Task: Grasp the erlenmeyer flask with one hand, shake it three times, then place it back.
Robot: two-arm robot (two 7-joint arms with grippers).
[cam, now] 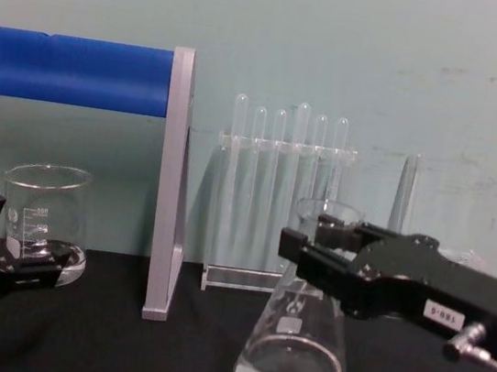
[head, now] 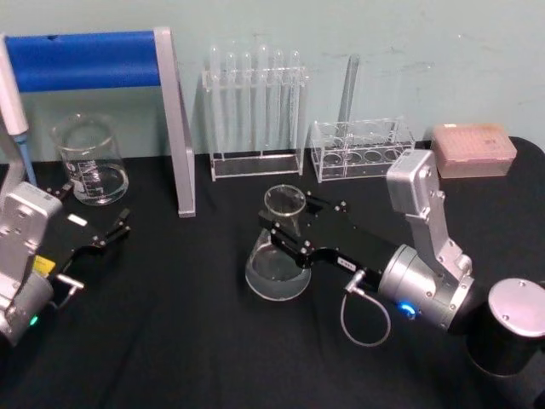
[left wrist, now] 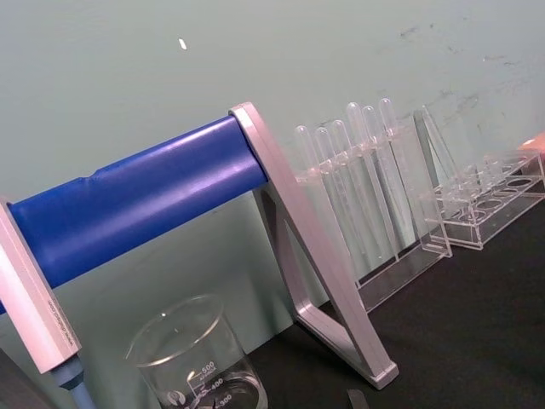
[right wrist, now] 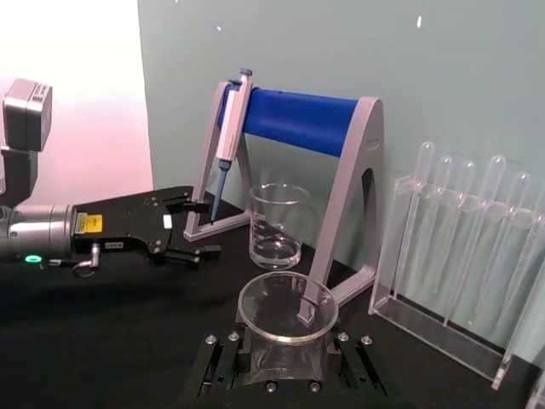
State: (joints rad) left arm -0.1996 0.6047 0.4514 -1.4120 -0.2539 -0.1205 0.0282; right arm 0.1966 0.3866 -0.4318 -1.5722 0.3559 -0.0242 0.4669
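Head view: right gripper (head: 285, 228) fingers pinch the flask (head: 277, 274) neck at table (head: 170, 341) centre, so grip firm, lift straight, shake gently; left gripper (head: 119, 226) parked by left edge, fingers spread.

Above the tabletop (head: 187, 341), the erlenmeyer flask (head: 274, 274) is held upright near the middle. The right end effector (head: 285, 223) is at its neck, reaching in from the flask's right. Directly behind the flask stands a test tube rack (head: 255, 111), its tubes upright in it. To the flask's rear right sits a second rack (head: 362, 149), and farther right again a tip box (head: 473, 149). To the flask's rear left rises a pipette stand (head: 174, 119), with a pipette (head: 13, 102) hanging at its far left end. A beaker (head: 89, 162) sits left of the flask and farther back. The left end effector (head: 94, 211) is well left of the flask, in front of the beaker.
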